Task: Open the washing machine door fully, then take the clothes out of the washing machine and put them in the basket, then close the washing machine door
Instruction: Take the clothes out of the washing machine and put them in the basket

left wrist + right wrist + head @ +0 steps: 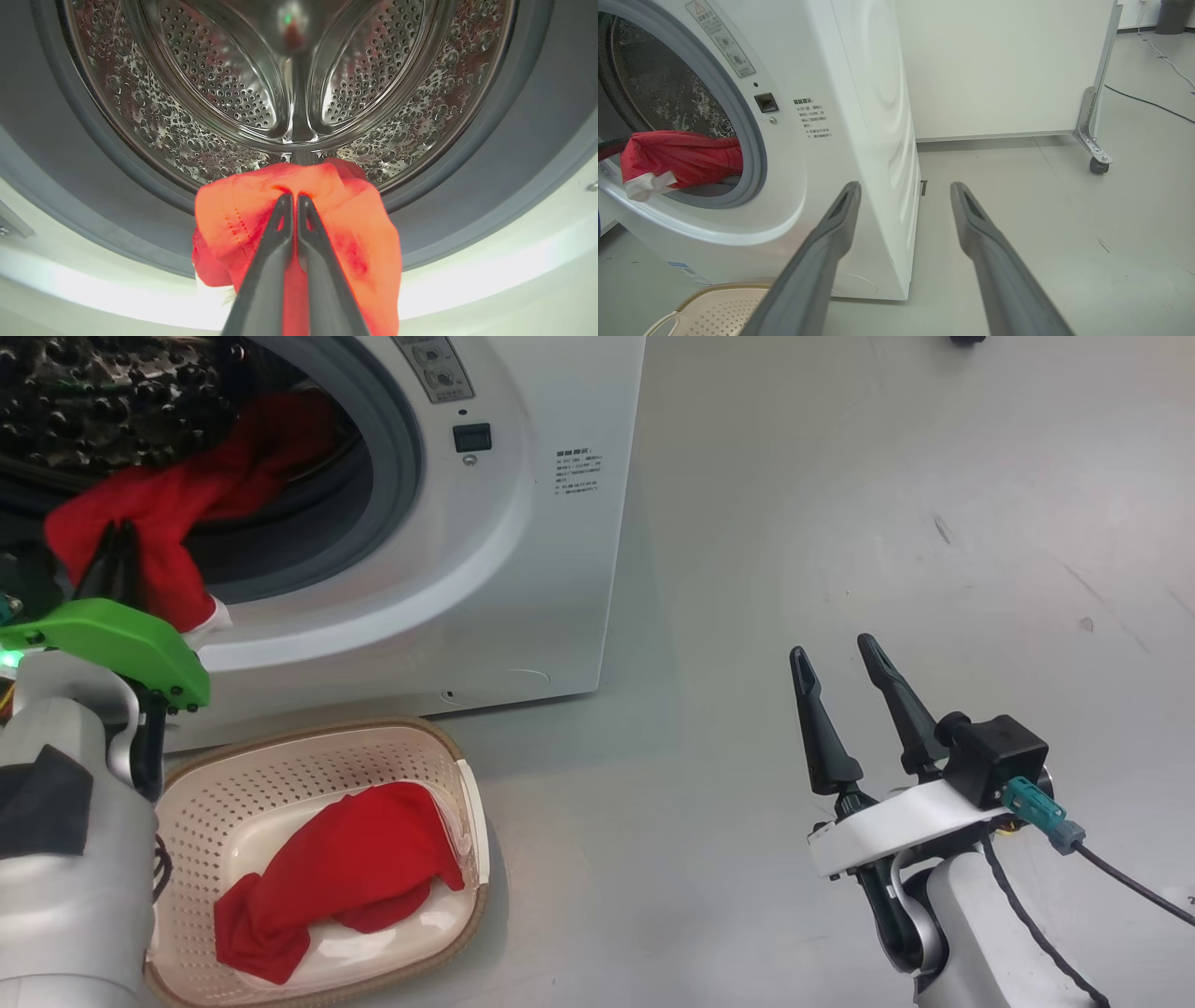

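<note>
The white washing machine stands with its round opening uncovered; its door is out of view. My left gripper is shut on a red garment with white trim, one of the clothes, pulled half out over the grey gasket. That garment trails back into the drum and droops over the opening's lower edge. A second red garment lies in the cream basket on the floor before the machine. My right gripper hangs open over the floor to the machine's right, holding nothing.
Grey floor spreads out to the right of the machine. A white panel on castors stands behind it, with a cable lying on the floor beyond. The basket rim sits close against the machine's front.
</note>
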Available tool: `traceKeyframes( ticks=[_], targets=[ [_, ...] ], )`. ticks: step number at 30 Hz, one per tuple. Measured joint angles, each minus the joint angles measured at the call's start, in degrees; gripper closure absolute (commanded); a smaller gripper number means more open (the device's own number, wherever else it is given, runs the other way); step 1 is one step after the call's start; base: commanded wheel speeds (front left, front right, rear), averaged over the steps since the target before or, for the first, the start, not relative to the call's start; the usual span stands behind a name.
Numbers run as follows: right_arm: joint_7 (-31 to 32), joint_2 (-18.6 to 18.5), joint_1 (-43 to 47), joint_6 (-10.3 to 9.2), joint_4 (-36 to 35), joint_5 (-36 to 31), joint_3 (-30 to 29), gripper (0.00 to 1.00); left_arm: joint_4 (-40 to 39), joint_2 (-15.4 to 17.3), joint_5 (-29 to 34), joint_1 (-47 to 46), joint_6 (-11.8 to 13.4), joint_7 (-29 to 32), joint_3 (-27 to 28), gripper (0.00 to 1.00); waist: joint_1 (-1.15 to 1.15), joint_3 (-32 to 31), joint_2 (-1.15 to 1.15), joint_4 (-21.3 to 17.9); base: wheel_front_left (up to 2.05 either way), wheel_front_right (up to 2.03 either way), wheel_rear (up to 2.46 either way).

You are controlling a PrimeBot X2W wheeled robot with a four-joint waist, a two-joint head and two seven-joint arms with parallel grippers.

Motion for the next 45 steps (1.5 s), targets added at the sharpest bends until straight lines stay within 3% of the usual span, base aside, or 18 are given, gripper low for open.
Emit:
traceKeyframes(
  ticks=[10, 23, 45],
  targets=[
    [0.00, -0.01, 1.93, 0.05, 0.51, -0.15, -0.97, 0.00, -1.37, -1.67, -0.64, 3.96, -0.34, -3.33, -0.18, 1.00, 0.00, -3.35, 0.00, 1.34, 0.00, 0.00, 0.00],
    [0.00, -0.01, 4.18, 0.43, 0.77, -0.48, -1.59, 0.00, -8.95, -2.47, 1.26, 8.40, -0.49, -4.31, -2.63, 1.00, 0.00, -6.89, 0.00, 2.71, 0.00, 0.00, 0.00],
    [0.00, 0.00, 5.82, 0.93, 0.65, -1.01, -2.13, 0.00, -31.22, -3.72, 3.08, 18.40, -0.47, -4.47, 0.20, 1.00, 0.00, -8.56, 0.00, 3.97, 0.00, 0.00, 0.00]
  ],
)
